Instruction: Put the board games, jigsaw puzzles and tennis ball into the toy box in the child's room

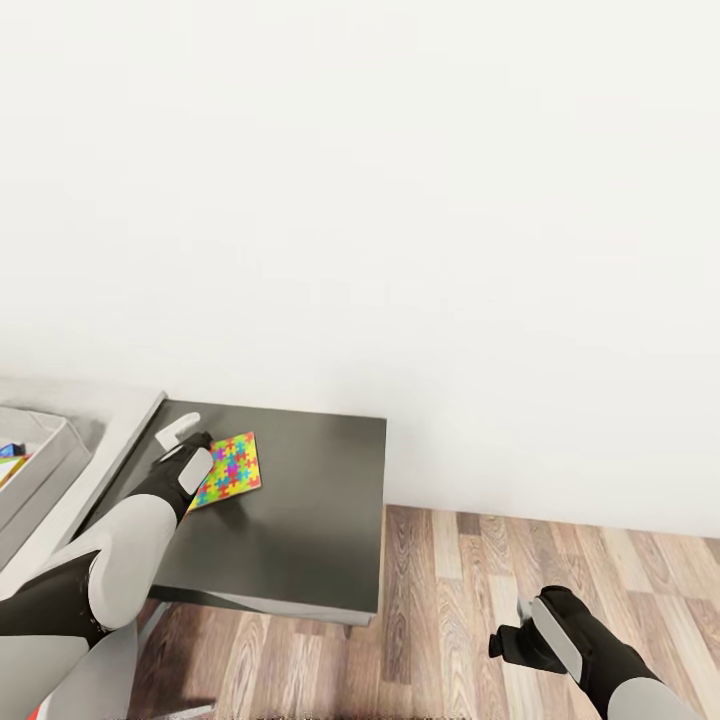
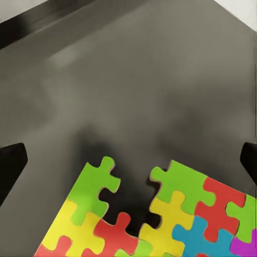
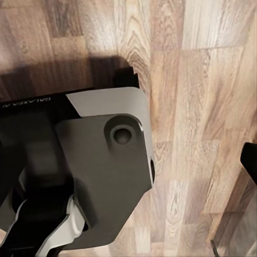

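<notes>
A white wall fills most of the head view above a wood floor (image 1: 560,560). A dark table (image 1: 300,520) stands against the wall. At its left sits a grey toy box (image 1: 40,450), apparently the destination. A bright jigsaw puzzle (image 1: 235,468) lies flat near the table's left edge. The left claw (image 1: 185,445) hovers just over it, fingers (image 2: 10,160) spread wide at either side, likely lined up to grip it. The right claw (image 1: 515,625) hangs low over the floor, well apart; whether it is spread or pressed together I cannot tell.
</notes>
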Robot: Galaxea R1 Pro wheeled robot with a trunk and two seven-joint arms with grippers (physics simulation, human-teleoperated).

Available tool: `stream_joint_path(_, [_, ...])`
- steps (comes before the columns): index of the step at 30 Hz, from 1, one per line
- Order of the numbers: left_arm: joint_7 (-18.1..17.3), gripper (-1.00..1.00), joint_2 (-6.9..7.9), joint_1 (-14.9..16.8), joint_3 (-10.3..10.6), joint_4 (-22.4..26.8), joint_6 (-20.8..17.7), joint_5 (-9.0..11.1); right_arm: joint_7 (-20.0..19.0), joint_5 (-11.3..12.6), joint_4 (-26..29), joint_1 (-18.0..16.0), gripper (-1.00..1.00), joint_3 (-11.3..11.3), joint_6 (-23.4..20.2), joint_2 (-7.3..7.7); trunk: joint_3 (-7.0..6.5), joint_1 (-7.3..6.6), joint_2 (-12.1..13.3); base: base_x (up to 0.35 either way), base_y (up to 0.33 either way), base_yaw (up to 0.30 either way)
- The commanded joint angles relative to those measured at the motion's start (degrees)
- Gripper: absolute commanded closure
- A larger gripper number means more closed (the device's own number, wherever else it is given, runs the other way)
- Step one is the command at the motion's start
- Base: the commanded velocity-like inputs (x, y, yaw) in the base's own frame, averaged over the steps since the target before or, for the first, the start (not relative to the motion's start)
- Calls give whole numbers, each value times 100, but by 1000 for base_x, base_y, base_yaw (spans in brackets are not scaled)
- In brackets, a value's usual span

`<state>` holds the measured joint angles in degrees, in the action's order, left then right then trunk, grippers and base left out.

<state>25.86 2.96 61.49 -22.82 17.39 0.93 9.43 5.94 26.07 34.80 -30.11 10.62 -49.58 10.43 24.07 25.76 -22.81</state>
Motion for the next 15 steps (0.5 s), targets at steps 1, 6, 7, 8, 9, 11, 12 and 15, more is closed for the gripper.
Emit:
stream_joint_path(1, [-1, -100, -1, 4, 17, 2, 14, 59, 56, 61, 9, -3, -100, 41, -17, 9, 19, 3, -11, 0, 0, 0])
stream_joint_path(6, [-136, -100, -18, 4, 22, 3, 34, 49, 56, 57, 9, -3, -100, 45, -17, 4, 65, 3, -11, 0, 0, 0])
stream_joint_path(7, [-172, -100, -17, 4, 22, 6, 36, 48, 56, 57, 9, -3, -100, 45, -17, 3, 75, 3, -11, 0, 0, 0])
stream_joint_path(8, [-187, -100, -16, 2, 22, 5, 36, 46, 56, 57, 9, -3, -100, 45, -17, 5, 84, 3, -11, 0, 0, 0])
stream_joint_path(9, [-213, -100, -16, 2, 23, 7, 51, 45, 56, 56, 9, -3, -100, 46, -17, 7, 93, 3, -11, 0, 0, 0])
stream_joint_path(11, [-236, -100, -15, 2, 23, 7, 137, 48, 56, 56, 9, -3, -100, 46, -17, 5, 112, 3, -11, 0, 0, 0])
stream_joint_path(12, [-239, -100, -15, 2, 23, 6, 163, 48, 56, 56, 9, -3, -100, 46, -17, 5, 121, 3, -11, 0, 0, 0])
stream_joint_path(15, [-250, -100, -15, 1, 23, 3, 239, 50, 56, 56, 9, -3, -100, 46, -17, 3, 150, 3, -11, 0, 0, 0])
